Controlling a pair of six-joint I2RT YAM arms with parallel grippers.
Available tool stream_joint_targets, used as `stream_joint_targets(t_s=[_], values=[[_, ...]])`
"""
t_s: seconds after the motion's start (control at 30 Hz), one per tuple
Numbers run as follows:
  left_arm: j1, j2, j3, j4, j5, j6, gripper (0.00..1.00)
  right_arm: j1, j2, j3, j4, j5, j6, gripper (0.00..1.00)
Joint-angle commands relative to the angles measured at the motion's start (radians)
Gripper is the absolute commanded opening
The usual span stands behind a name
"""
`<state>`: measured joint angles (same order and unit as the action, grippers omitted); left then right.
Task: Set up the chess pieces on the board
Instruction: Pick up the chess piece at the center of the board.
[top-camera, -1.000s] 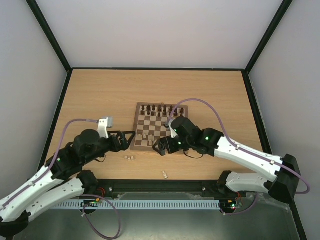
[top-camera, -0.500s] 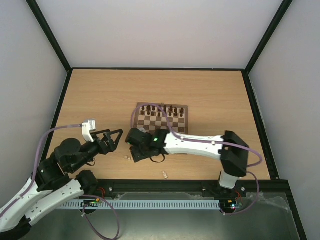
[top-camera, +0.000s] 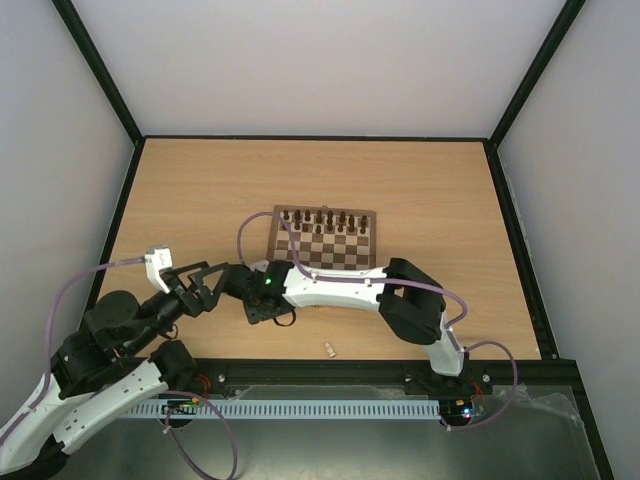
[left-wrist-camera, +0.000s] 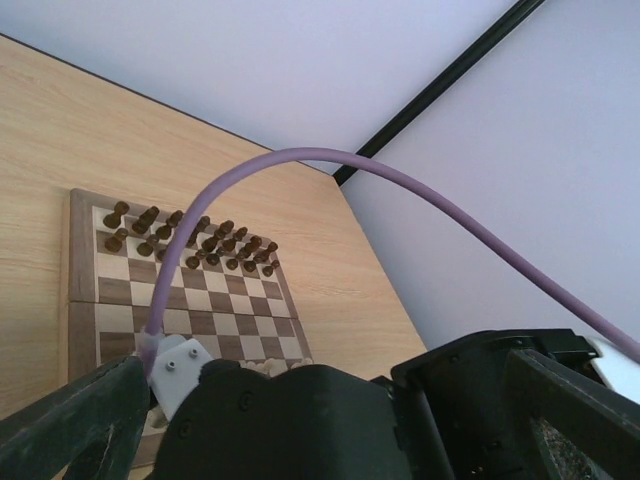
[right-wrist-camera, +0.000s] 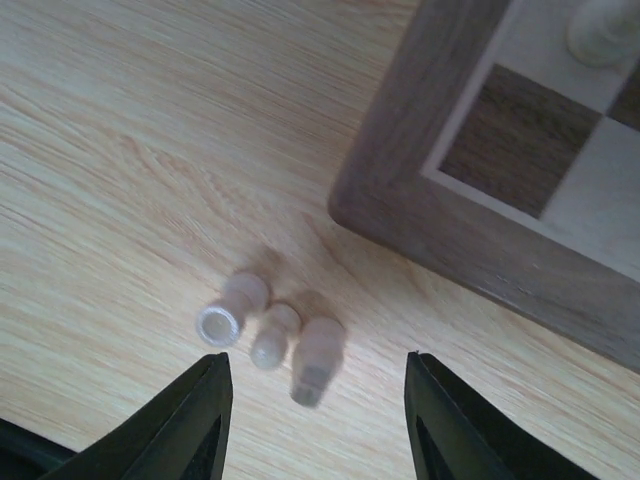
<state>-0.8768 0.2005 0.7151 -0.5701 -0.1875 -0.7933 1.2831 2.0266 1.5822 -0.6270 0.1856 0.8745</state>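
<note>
The right jaws stood partly open and empty, low over the surface (right-wrist-camera: 120, 150). Their two fingers (right-wrist-camera: 195, 425) were apart, with bare wood showing along each inner side. Three pale pieces (right-wrist-camera: 270, 335) lay on their sides in a tight cluster, touching one another. They lay just ahead of the fingertips and partly in the gap between them, and no finger touched them. The cluster was on the surface just off the near left corner of the board (right-wrist-camera: 400, 190).

The left jaws were spread wide and held nothing. They were close beside the right arm (top-camera: 330, 290), which reached across in front of them and filled the bottom of the left wrist view.

Besides the three pale pieces in the cluster, a fourth pale piece (top-camera: 328, 349) lay alone by the near edge of the surface, well apart from the board. One more pale one (right-wrist-camera: 600, 30) stood on a light square just inside the board's corner.

The dark pieces (left-wrist-camera: 226, 231) stood in two rows along the board's far side. They were too small to count exactly, and a purple cable (left-wrist-camera: 450, 190) crossed them. The right arm hid most of the board's near rows.
</note>
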Motion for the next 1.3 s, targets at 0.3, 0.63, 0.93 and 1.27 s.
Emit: stream_joint_targets(t_s=[0.3, 0.63, 0.93, 1.27], values=[[-0.003, -0.059, 0.028, -0.050, -0.013, 0.022, 0.99, 0.007, 0.078, 0.094, -0.115, 0.033, 0.043, 0.27], [-0.003, -0.048, 0.023, -0.038, -0.001, 0.030, 0.99, 0.007, 0.063, 0.050, -0.126, 0.035, 0.052, 0.25], [-0.004, -0.046, 0.020, -0.032, -0.005, 0.029, 0.99, 0.007, 0.069, 0.041, -0.137, 0.043, 0.045, 0.22], [-0.003, -0.035, 0.020, -0.032, -0.013, 0.028, 0.99, 0.011, 0.091, 0.055, -0.138, 0.033, 0.026, 0.22]])
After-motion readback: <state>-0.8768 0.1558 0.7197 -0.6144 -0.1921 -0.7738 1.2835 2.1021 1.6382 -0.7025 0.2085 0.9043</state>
